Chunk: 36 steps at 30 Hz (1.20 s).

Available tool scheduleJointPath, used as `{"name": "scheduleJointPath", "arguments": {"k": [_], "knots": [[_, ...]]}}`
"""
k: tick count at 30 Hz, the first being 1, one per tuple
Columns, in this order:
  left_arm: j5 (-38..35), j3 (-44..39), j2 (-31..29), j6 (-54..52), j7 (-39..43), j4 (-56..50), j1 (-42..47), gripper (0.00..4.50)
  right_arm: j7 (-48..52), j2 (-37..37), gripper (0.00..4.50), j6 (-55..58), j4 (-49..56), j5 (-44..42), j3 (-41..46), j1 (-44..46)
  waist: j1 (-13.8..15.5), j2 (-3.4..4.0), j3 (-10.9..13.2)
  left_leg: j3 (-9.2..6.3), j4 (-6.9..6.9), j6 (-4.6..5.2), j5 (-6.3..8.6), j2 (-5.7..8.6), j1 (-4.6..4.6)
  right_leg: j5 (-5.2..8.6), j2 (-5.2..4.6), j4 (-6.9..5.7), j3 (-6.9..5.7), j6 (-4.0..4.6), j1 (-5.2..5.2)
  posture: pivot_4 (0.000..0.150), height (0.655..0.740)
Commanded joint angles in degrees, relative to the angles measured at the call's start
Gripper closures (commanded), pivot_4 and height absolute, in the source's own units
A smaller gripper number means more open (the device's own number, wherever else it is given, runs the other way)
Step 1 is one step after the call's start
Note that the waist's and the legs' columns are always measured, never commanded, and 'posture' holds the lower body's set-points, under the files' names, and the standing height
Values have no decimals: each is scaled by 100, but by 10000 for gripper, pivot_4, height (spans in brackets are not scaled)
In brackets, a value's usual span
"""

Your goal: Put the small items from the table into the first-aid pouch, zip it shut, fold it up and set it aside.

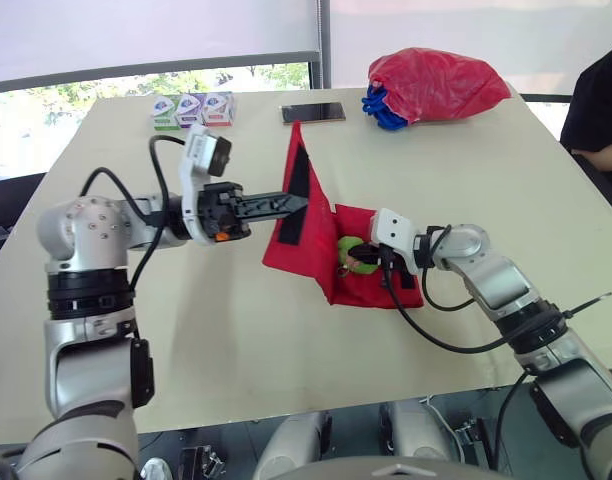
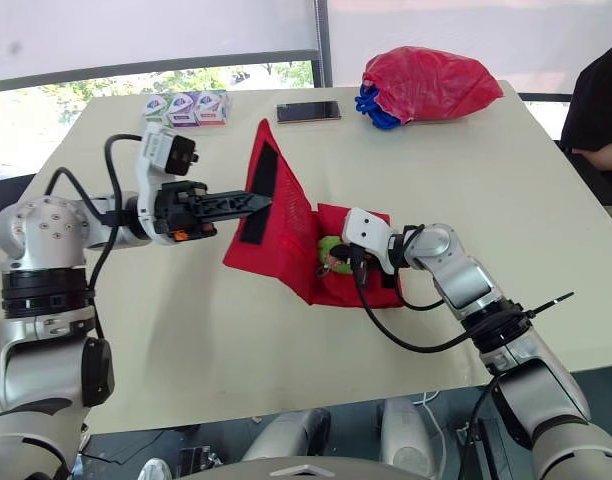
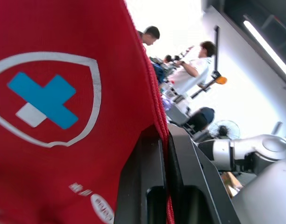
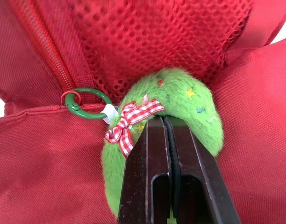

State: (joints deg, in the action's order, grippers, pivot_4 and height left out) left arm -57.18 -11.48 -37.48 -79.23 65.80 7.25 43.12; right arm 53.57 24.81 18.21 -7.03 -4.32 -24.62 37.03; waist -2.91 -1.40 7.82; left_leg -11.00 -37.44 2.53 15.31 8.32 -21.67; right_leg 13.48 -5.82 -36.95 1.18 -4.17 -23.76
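Our two head eyes look down from high up and share the whole table (image 1: 236, 330). Each wrist eye sits just behind its gripper, very close: left gripper (image 3: 164, 136) at the red pouch (image 3: 112, 65), right gripper (image 4: 165, 121) at the green fluffy ring (image 4: 192, 105).

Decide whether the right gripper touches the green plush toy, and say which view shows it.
Touching. The right wrist view shows the right gripper resting shut on the green plush toy.

The plush ring (image 1: 358, 256) apparently lies inside the pouch (image 1: 311, 240), phone (image 1: 313, 113) behind
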Motion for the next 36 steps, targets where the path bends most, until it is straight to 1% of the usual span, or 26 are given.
{"name": "scheduleJointPath", "arguments": {"k": [1, 3, 6, 9, 13, 16, 21, 25, 27, 29, 32, 34, 35, 36], "knots": [[93, 38, 214, 675, 152, 46, 251, 45000, -112, -112, 44551, -63, -343, 197, -8, -135, 8, 0, -1, 0, 0, 0, 0, 0, 0, 0, 0, 0, 1, 0, 0, 1500, 7400], [354, 158, 576, 1077, -13, 396, 350, 45000, -157, -218, 44551, -110, -326, 100, 125, -181, 39, 0, -1, 0, -1, 0, 0, 0, 1, -1, 0, 2, 0, 2, 0, 1500, 7400], [512, 429, 956, 1375, 157, 572, 340, 45000, -126, -381, 44551, -107, -43, -286, 505, -304, 67, -2, -3, -1, -7, -1, 0, 2, 1, -5, 14, 6, -5, 8, 4, 1500, 7400], [773, 801, 1105, 1555, 316, 719, 282, 45000, -362, -553, 44551, -254, 310, -594, 1031, -461, 58, -2, -2, -2, -10, 0, 0, 4, -5, -5, -1, 6, -4, 8, 4, 1500, 7400], [972, 1102, 1207, 1709, 433, 844, 306, 45000, -469, -511, 44551, 216, 1093, -1201, 1638, -644, 57, 2, 0, -3, -7, 0, 0, 3, -6, -5, -3, 4, -3, 8, 0, 1500, 7400], [1050, 1174, 1252, 1780, 513, 916, 317, 45000, -435, -254, 44551, 504, 1601, -1418, 1868, -844, 72, 2, 0, -5, -8, 0, 0, 6, -8, -5, -2, 6, -5, 8, 1, 1500, 7400], [1249, 1261, 1401, 1973, 631, 1350, 481, 45000, -217, 720, 44551, 1010, 2758, -1871, 2514, -1696, 194, 2, 0, -12, -10, 0, 0, 15, -11, -5, 6, 12, -15, 7, 2, 1500, 7400], [1449, 1442, 1604, 1921, 645, 1657, 640, 45000, -95, 1318, 44551, 1195, 3327, -2209, 3087, -2406, 242, 2, 0, -12, -15, 1, 0, 18, -12, -6, 1, 9, -15, 6, 9, 1500, 7400], [1619, 1536, 1875, 1990, 550, 2068, 753, 45000, -8, 1355, 44551, 841, 3487, -2473, 3792, -2990, 275, 1, -1, -14, -17, 2, 0, 18, -12, -5, -2, 10, -17, 6, 13, 1500, 7400], [1734, 1389, 2206, 2129, 257, 2597, 887, 45000, 152, 1511, 44551, 823, 3530, -2716, 4281, -3430, 340, 2, -1, -18, -18, 2, 0, 20, -12, -5, -5, 13, -23, 5, 18, 1500, 7400], [2146, 1686, 2478, 2513, 251, 2786, 854, 45000, 403, 1775, 37340, 902, 3471, -2990, 4720, -3828, 350, 2, 0, -13, -30, 3, 1, 24, -13, -6, -4, 9, -18, 3, 19, 1500, 7400], [2310, 1852, 2641, 2626, 381, 2908, 878, 45000, 569, 1830, 27618, 839, 3405, -3214, 4968, -4017, 357, 3, -1, -11, -30, 3, 1, 19, -12, -7, -15, 8, -15, 2, 19, 1500, 7400], [2349, 1910, 2686, 2634, 503, 2939, 891, 45000, 598, 1810, 22051, 766, 3346, -3260, 5040, -4071, 362, 3, -1, -11, -30, 3, 1, 19, -12, -6, -17, 8, -16, 2, 20, 1500, 7400], [2428, 1993, 2700, 2700, 594, 2930, 882, 45000, 646, 1770, 17936, 640, 3261, -3267, 5076, -4103, 363, 3, -1, -12, -30, 3, 1, 19, -12, -7, -17, 8, -17, 2, 21, 1500, 7400]]}}
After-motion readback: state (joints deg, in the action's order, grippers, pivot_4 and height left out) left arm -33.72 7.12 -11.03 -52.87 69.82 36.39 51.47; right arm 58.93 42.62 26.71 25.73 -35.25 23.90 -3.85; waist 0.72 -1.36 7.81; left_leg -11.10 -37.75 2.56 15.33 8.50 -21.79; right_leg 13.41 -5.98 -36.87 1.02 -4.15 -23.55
